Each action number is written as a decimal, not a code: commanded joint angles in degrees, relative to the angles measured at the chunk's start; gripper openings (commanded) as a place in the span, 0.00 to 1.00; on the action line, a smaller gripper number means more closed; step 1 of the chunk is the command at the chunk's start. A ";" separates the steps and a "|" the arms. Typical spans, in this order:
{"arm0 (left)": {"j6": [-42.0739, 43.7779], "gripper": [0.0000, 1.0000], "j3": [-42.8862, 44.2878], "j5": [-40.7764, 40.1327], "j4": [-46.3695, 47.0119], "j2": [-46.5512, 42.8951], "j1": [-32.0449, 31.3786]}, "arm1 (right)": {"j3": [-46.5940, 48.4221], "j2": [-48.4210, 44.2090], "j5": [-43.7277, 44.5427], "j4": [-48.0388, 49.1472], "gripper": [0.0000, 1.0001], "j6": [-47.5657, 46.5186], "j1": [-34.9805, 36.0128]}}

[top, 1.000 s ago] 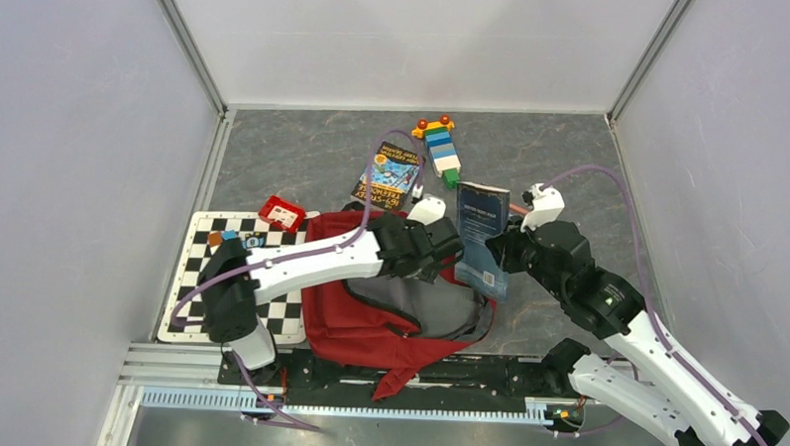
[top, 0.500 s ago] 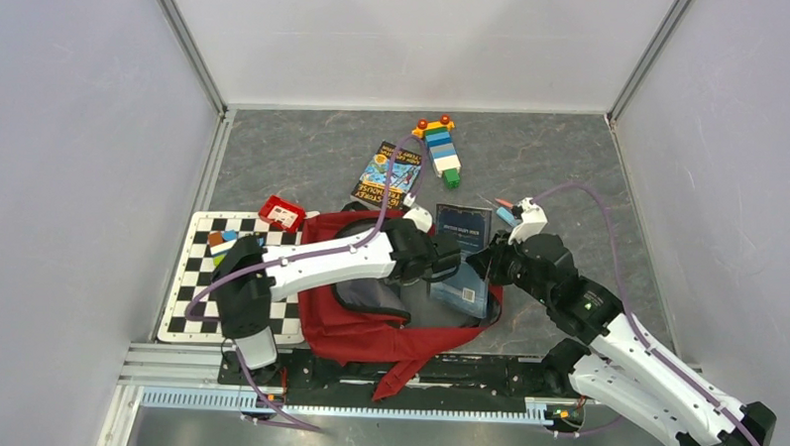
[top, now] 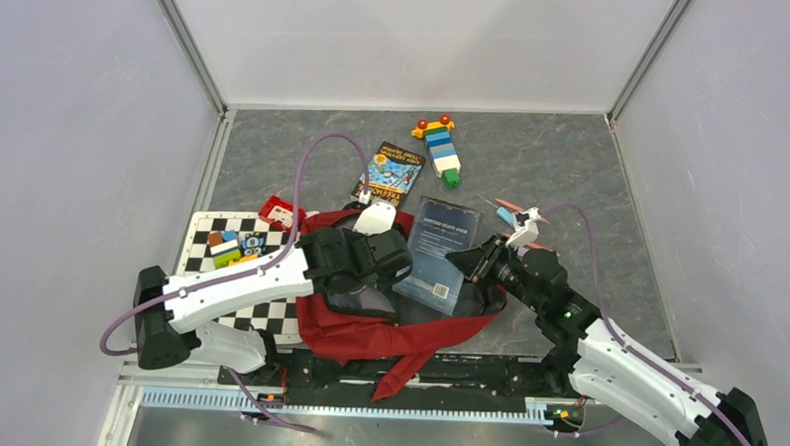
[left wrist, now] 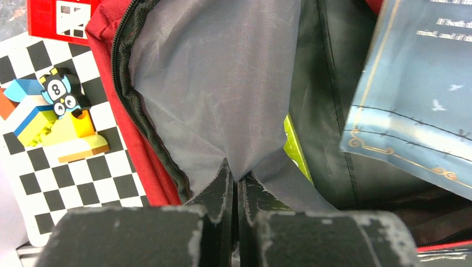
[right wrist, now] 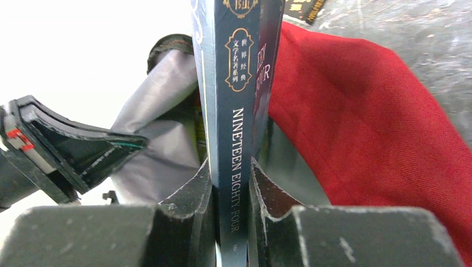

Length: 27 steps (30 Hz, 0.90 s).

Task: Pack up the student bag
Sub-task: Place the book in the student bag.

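The student bag (top: 367, 333), dark red with a grey lining (left wrist: 222, 83), lies open at the table's near edge. My left gripper (top: 393, 267) is shut on a fold of that lining (left wrist: 235, 177) and holds the mouth up. My right gripper (top: 472, 264) is shut on a dark blue book (top: 444, 249), pinching its spine (right wrist: 231, 169), which reads "Nineteen Eighty-Four". The book (left wrist: 417, 100) hangs at the bag's opening, beside the red fabric (right wrist: 378, 122). A yellow-green item (left wrist: 295, 147) shows deep inside the bag.
A chessboard (top: 200, 238) with coloured toy blocks (top: 234, 245) lies left of the bag, and a small red box (top: 282, 212) sits at its far corner. A colourful book (top: 391, 173), a block toy (top: 438, 150) and pens (top: 506, 207) lie further back.
My left gripper closed on the bag's lining and drew back to the left, lifting it. The right arm carried the blue book leftward to the bag's opening.
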 commanded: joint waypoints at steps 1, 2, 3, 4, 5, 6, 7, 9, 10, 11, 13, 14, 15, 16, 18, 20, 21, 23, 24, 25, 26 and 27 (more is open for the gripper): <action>4.95 0.02 -1.60 0.90 7.29 -5.47 0.51 | -1.17 2.50 -2.00 23.72 0.00 9.63 0.51; 5.40 0.02 -1.87 1.45 8.27 -6.53 0.70 | -1.62 3.40 -1.75 26.17 0.00 10.72 0.85; 5.71 0.02 -2.10 1.79 8.86 -7.29 0.89 | -1.69 4.25 -1.39 27.45 0.00 11.53 1.44; 5.76 0.02 -2.29 1.94 9.69 -8.16 1.02 | -1.70 5.29 -1.15 28.98 0.00 12.18 2.16; 5.93 0.02 -2.61 2.34 10.62 -8.78 1.26 | -1.63 6.36 -0.95 30.79 0.00 12.63 3.11; 6.17 0.02 -2.90 2.91 11.45 -9.41 1.62 | -1.47 7.76 -0.85 31.96 0.00 13.01 4.35; 6.29 0.02 -3.00 3.62 12.31 -9.80 1.92 | -1.45 9.27 -0.68 33.33 0.00 13.42 5.49; 6.42 0.02 -2.72 4.72 13.20 -10.03 2.58 | -1.45 12.00 -0.27 35.99 0.00 13.66 8.37; 6.42 0.02 -2.43 4.73 13.40 -9.98 2.64 | -1.26 13.79 -0.84 36.53 0.00 14.07 9.37; 6.35 0.02 -1.90 4.49 13.42 -9.98 2.76 | -1.40 15.44 -2.25 38.14 0.00 15.26 10.26; 5.77 0.02 -1.02 3.76 13.22 -9.95 3.17 | -2.55 17.81 -4.07 41.17 0.00 17.27 11.65; 5.59 0.02 -0.67 3.60 13.29 -9.88 3.29 | -2.97 18.28 -4.45 41.09 0.00 17.64 12.18; 5.47 0.02 -0.23 3.33 13.29 -9.66 3.43 | -3.42 18.30 -4.61 39.89 0.00 17.54 12.48; 5.57 0.02 0.34 3.12 13.33 -9.45 3.51 | -3.82 17.84 -4.14 37.23 0.00 17.36 12.68; 5.99 0.02 1.36 2.69 13.33 -9.15 3.64 | -4.24 15.21 -1.62 30.27 0.00 15.47 12.80; 6.32 0.02 2.34 1.94 12.95 -9.09 3.60 | -4.34 12.00 2.29 22.52 0.00 13.17 12.80; 6.52 0.02 2.80 1.60 12.74 -9.15 3.64 | -4.25 10.57 4.63 19.43 0.00 12.03 12.80; 7.20 0.02 3.52 1.09 12.39 -9.45 3.68 | -4.17 7.10 8.92 12.67 0.00 10.03 12.80; 7.86 0.02 3.66 1.48 12.43 -9.78 3.69 | -4.33 5.09 10.77 9.75 0.00 9.43 12.81; 8.90 0.02 3.82 2.07 12.53 -10.01 3.76 | -4.67 3.41 13.29 7.92 0.00 9.27 12.80; 10.17 0.02 3.79 3.25 12.54 -10.36 3.87 | -5.04 1.27 15.00 6.39 0.00 9.26 12.80; 11.34 0.02 3.61 4.45 12.48 -10.68 3.95 | -5.37 -0.77 16.85 5.73 0.00 9.43 12.80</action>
